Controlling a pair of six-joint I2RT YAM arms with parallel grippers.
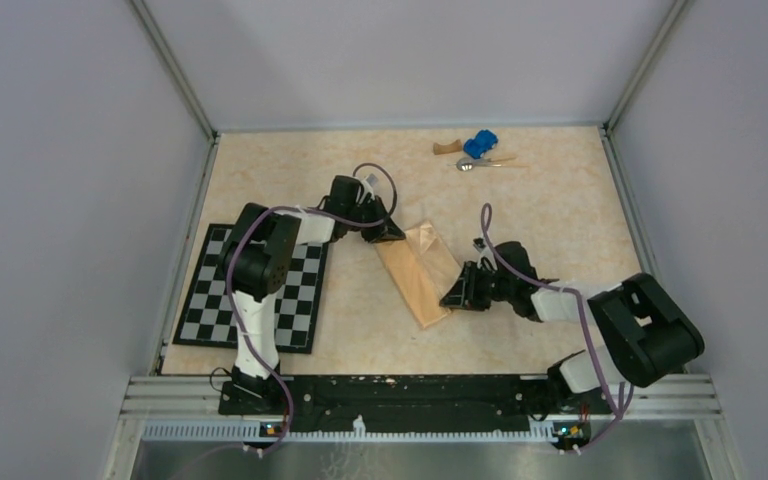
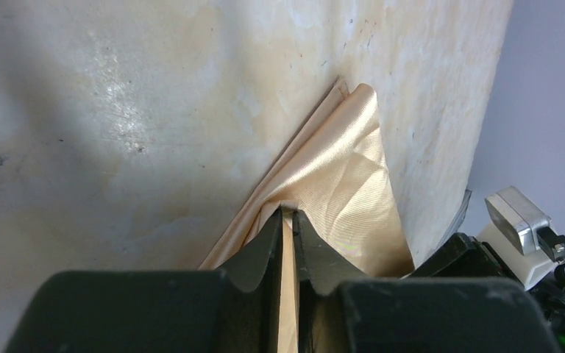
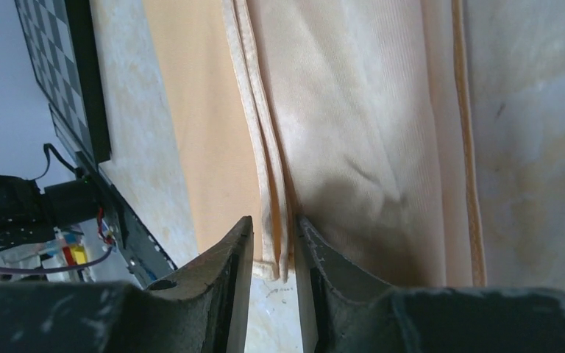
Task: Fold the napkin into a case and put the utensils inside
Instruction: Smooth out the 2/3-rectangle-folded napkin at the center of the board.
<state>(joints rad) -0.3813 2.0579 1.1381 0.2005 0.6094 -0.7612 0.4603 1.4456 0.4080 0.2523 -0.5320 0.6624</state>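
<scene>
1. On the desk (image 1: 540, 210): one napkin (image 1: 420, 265), centre; one spoon (image 1: 468, 164), far edge.
2. Left pincer (image 2: 287, 213) pinches the napkin's corner, nearly closed.
3. Right pincer (image 3: 274, 228) stands narrowly parted astride its hem; grip unclear.

The napkin (image 2: 338, 176) is thin cloth with a satin sheen; the desk (image 2: 118, 110) is smooth, marbled, faintly scuffed, slightly glossy; the left gripper (image 2: 287, 215) is matt plastic; the spoon (image 1: 468, 164) is shiny metal
</scene>
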